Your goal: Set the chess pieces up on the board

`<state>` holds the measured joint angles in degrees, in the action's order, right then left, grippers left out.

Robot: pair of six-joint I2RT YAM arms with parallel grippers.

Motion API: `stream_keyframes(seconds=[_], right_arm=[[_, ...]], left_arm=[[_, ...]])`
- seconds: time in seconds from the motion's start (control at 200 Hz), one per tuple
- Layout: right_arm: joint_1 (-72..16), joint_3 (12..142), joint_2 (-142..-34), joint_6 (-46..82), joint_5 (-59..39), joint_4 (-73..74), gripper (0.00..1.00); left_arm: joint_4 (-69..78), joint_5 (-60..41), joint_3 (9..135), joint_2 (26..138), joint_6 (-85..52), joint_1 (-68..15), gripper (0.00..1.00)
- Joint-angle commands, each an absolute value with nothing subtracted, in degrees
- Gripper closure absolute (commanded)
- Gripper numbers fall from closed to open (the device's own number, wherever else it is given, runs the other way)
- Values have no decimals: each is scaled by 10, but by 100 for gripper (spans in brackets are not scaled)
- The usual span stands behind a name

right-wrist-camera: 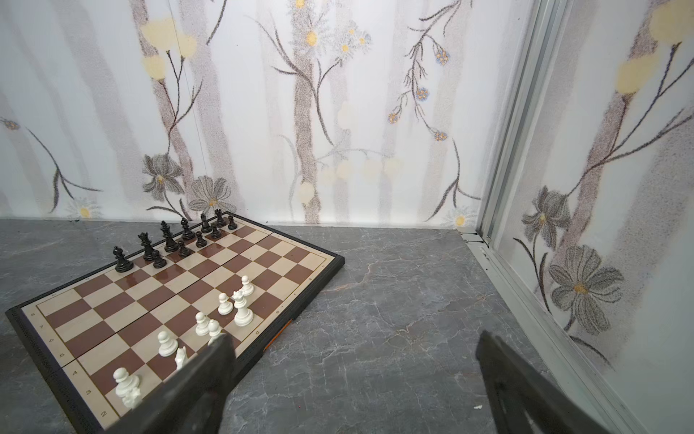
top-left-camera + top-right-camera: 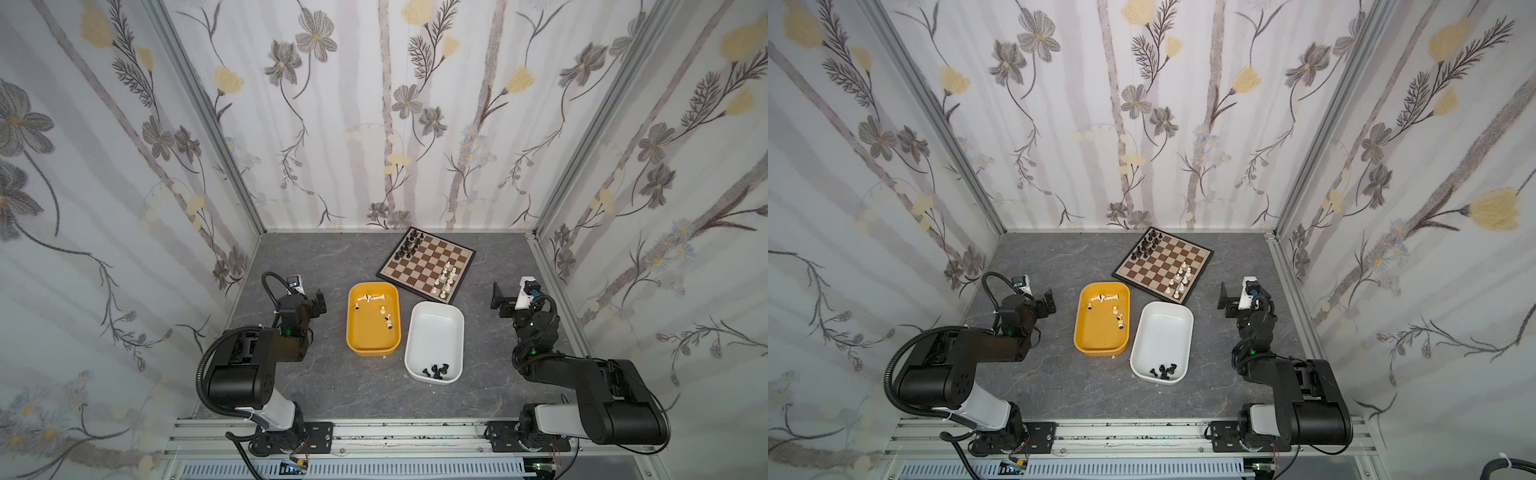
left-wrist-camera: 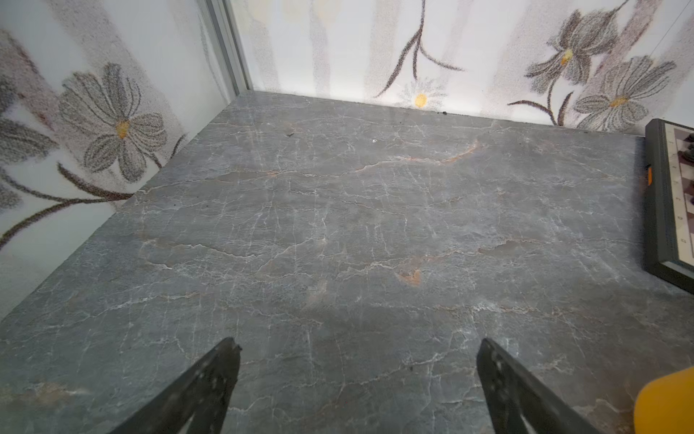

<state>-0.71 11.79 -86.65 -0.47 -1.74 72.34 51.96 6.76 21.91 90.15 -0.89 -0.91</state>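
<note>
The board (image 2: 432, 259) (image 2: 1167, 257) lies turned at the back of the grey table. Black chess pieces (image 2: 409, 245) (image 1: 169, 236) stand along its far left edge, and white ones (image 2: 445, 280) (image 1: 242, 310) near its right corner. A few more white pieces (image 2: 382, 309) lie in a yellow tub, and black ones (image 2: 435, 370) in a white tub. My left gripper (image 2: 318, 303) (image 3: 358, 344) hovers open and empty left of the yellow tub. My right gripper (image 2: 498, 297) (image 1: 355, 340) is open and empty just right of the board's near corner.
The yellow tub (image 2: 370, 336) (image 3: 668, 402) and the white tub (image 2: 436, 332) sit side by side mid-table in front of the board. Flowered walls close in the left, back and right. The board's black rim (image 3: 655, 195) shows in the left wrist view.
</note>
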Motion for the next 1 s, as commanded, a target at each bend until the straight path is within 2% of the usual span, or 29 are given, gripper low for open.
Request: stream_keyframes(seconds=[0.0,0.999], right_arm=[[-7,120,-868,-7,-20,747,0],[-2,117,-866,0,-27,749,0]], left_arm=[[526,62,223,901,-11,-9,0],[526,62,223,901,-11,-9,0]])
